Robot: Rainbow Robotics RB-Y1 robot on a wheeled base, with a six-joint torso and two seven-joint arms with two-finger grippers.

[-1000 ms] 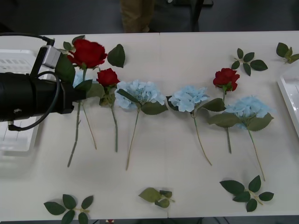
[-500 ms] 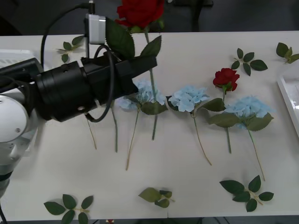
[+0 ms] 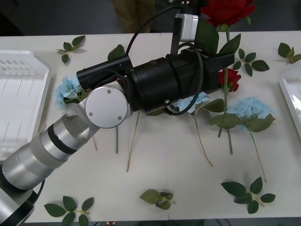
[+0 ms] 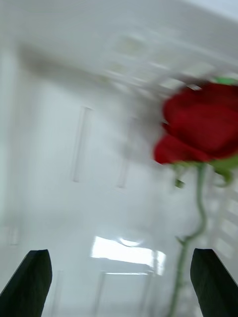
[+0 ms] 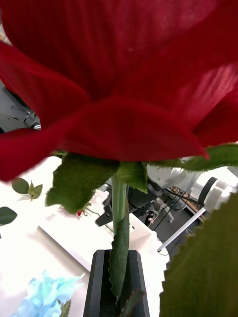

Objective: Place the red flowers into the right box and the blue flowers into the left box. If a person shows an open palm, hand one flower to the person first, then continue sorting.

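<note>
- Now: L arm reaches across the tabletop toward the robot's right; left hand is clenched on the stem of a red rose, held upright above the tabletop, bloom at the far edge of the front view.
- L wrist view: the held rose's bloom sits close to the lens, stem pinched between the black fingers.
- Second red rose lies on the tabletop just behind the held stem, partly hidden by the arm.
- Blue flowers: one near the left box, one right of centre, one partly under the arm.
- Right box: rim seen at the right edge.
- R wrist view: right hand released, fingers apart, over the white slotted base of a box; another red rose lies in it, blurred.
- Loose leaf sprigs scattered on the tabletop.
</note>
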